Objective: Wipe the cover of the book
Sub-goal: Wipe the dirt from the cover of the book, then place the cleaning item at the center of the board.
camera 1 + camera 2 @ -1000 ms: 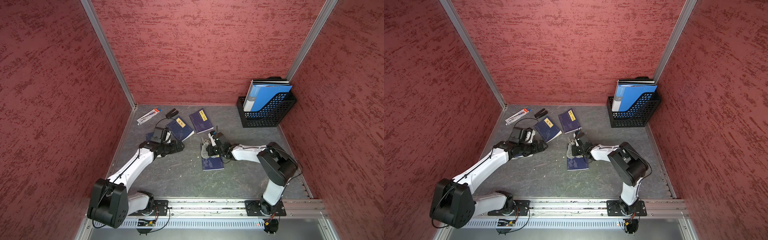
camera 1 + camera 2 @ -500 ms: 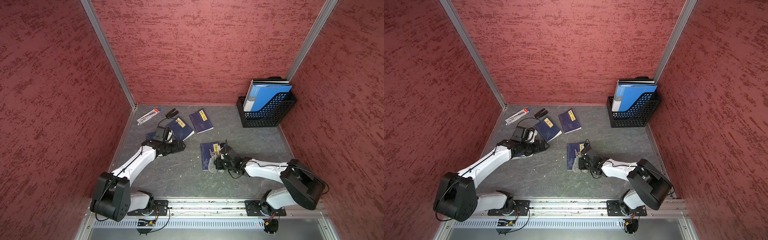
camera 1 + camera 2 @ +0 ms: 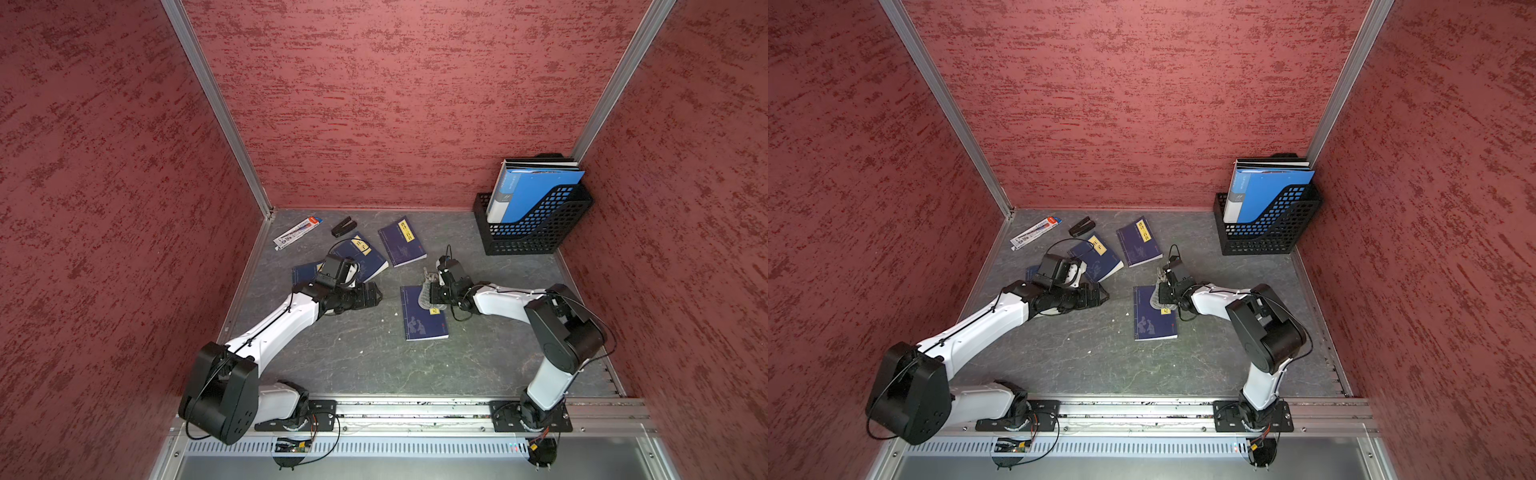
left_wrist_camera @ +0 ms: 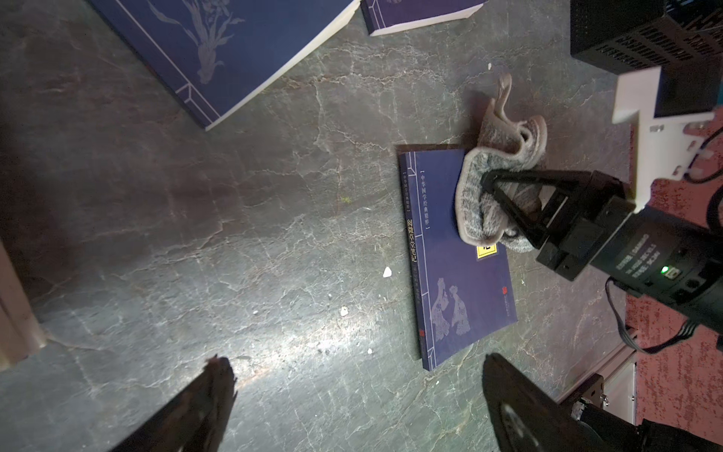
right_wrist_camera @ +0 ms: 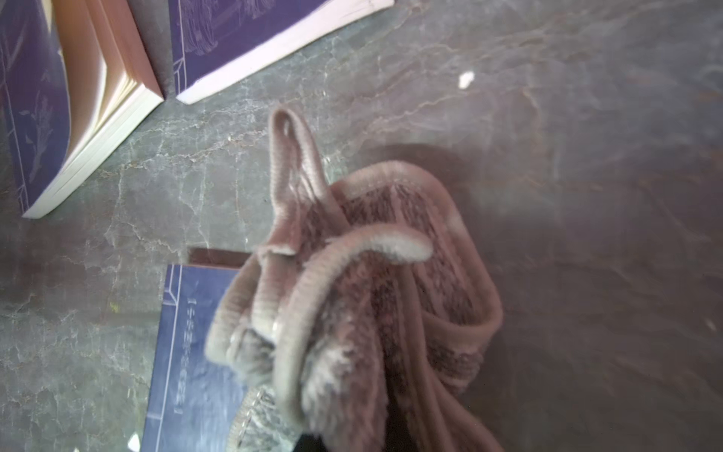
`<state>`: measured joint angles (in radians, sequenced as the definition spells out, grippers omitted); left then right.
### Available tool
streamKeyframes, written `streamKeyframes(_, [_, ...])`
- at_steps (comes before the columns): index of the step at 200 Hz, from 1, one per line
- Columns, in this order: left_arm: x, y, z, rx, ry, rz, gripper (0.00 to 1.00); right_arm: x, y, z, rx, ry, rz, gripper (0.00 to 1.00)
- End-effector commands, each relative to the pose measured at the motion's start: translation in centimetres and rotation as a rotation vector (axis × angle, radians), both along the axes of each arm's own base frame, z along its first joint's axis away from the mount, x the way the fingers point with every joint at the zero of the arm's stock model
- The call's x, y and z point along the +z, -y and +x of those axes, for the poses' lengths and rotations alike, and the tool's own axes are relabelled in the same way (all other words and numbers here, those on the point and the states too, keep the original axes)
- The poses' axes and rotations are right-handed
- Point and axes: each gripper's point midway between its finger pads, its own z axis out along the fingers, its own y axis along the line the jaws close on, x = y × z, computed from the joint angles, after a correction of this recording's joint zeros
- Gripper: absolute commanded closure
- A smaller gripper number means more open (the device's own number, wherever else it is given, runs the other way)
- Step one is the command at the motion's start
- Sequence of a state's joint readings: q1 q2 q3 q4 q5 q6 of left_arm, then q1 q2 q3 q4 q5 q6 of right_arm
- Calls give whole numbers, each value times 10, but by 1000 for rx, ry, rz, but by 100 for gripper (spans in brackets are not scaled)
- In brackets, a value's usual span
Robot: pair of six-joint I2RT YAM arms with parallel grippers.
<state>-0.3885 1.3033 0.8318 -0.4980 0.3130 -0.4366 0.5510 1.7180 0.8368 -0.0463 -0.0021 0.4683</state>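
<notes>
Left wrist view: the right gripper [image 4: 489, 180] is clamped shut on a bunched grey fluffy cloth [image 4: 473, 207]. The cloth rests on the far end of the dark blue paperback book [image 4: 461, 281] and partly covers its yellow label [image 4: 487, 250]. The book lies flat on the grey marbled tabletop [image 4: 234, 235], directly beneath that gripper's fingertips. Most of the cover runs from the tips back toward the arm's base and is bare. A fold of cloth trails past the book's far edge onto the tabletop. The idle left gripper [image 4: 354, 366] stands wide open and empty, well apart from the book, which lies ahead of its jaws.

Assessment: a wiping stroke is in hand; how much of the cover is already wiped cannot be told.

Recommendation: press the cloth flat and lightly, draw it down the cover's length, then run a second pass on the spine side. The book is unrestrained, so heavy pressure would likely drag it. Two further dark blue paperbacks [image 4: 234, 47] lie beyond the tips; avoid them.
</notes>
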Motion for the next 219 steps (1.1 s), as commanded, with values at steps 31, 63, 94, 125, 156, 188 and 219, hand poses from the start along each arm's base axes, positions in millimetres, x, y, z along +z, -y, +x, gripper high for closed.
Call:
streamKeyframes(31, [4, 12, 17, -28, 27, -4, 0, -45, 45, -125, -27, -270, -93, 91])
streamKeyframes(63, [3, 18, 21, -42, 20, -6, 0, -23, 46, -127, -58, -206, -43, 90])
streamKeyframes(94, [0, 29, 18, -62, 9, 1, 0, 5, 66, -92, -166, -90, -74, 90])
streamKeyframes(125, [-2, 47, 11, -89, 8, -3, 0, 39, 100, -44, -282, 7, -134, 86])
streamKeyframes(156, [-9, 65, 4, -125, -7, -2, 0, 53, 138, -18, -363, 21, -296, 68])
streamKeyframes(188, [-13, 77, -3, -148, -11, 0, 0, 55, 143, -14, -372, 13, -341, 37])
streamKeyframes(219, [-21, 89, -8, -171, -31, -1, 0, 65, 129, -14, -326, 39, -272, 35])
